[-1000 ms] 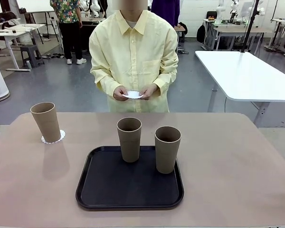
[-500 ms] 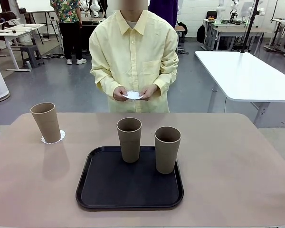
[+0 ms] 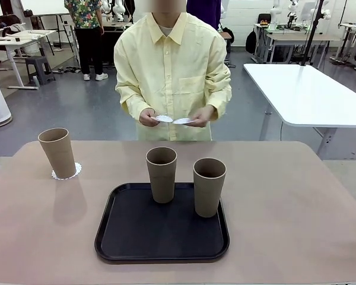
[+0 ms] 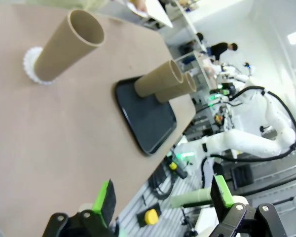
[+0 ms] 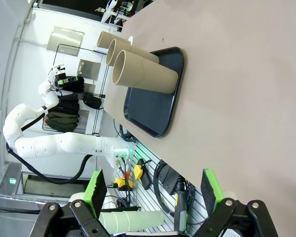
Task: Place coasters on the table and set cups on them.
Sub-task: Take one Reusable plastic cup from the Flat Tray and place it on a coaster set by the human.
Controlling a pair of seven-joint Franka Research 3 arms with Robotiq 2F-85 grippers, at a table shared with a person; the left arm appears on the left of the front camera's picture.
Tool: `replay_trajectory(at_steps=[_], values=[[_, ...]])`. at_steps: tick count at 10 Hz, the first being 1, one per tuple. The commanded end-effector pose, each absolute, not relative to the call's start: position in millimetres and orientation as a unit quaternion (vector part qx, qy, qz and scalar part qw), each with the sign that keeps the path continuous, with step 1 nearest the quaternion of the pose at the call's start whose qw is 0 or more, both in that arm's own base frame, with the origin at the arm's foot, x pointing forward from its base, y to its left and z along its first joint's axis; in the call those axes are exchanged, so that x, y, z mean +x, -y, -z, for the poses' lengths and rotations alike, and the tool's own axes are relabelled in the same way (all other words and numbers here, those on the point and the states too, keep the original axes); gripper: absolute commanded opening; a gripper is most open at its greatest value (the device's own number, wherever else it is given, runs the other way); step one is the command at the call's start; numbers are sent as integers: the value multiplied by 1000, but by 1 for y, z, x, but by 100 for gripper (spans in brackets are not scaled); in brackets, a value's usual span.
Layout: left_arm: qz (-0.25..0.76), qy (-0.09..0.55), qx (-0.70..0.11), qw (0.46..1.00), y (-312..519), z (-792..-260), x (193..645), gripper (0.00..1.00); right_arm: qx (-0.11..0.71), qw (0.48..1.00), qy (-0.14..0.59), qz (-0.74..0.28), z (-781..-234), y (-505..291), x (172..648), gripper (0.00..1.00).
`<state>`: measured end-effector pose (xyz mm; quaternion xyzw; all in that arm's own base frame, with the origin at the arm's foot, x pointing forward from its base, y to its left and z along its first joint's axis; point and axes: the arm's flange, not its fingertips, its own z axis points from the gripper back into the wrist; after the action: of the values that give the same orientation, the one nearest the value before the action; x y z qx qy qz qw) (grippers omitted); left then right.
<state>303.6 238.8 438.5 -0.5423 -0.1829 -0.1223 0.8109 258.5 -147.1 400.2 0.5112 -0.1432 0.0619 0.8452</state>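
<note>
One brown cup (image 3: 58, 152) stands on a white lacy coaster (image 3: 67, 173) at the table's (image 3: 296, 202) far left; the left wrist view shows that cup (image 4: 69, 44) and coaster (image 4: 31, 67) too. Two more cups (image 3: 161, 174) (image 3: 209, 186) stand on the black tray (image 3: 162, 228). The person across the table holds one coaster (image 3: 163, 119) in one hand and another coaster (image 3: 183, 121) in the other, above the far edge. My left gripper (image 4: 163, 197) is open and empty, off the table's side. My right gripper (image 5: 153, 190) is also open and empty, away from the tray's cups (image 5: 143, 74).
The black tray (image 5: 158, 106) lies at the table's middle, near the front edge. Bare tabletop stretches to the right of the tray and between the tray and the left cup. A white table (image 3: 308, 95) stands behind on the right.
The person has split the white coasters held at the waist: one hand has moved right with one coaster, the other hand keeps the other. Cups, tray and both grippers have not moved.
</note>
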Motion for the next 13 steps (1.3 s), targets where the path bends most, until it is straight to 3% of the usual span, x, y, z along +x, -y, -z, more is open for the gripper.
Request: replay_trajectory(at_steps=[1, 13], values=[[121, 185, -546, 808, -239, -439, 302, 100, 514, 843, 145, -66, -400, 148, 259, 100], [121, 185, -546, 808, -239, -439, 302, 100, 514, 843, 145, -66, -400, 148, 259, 100]])
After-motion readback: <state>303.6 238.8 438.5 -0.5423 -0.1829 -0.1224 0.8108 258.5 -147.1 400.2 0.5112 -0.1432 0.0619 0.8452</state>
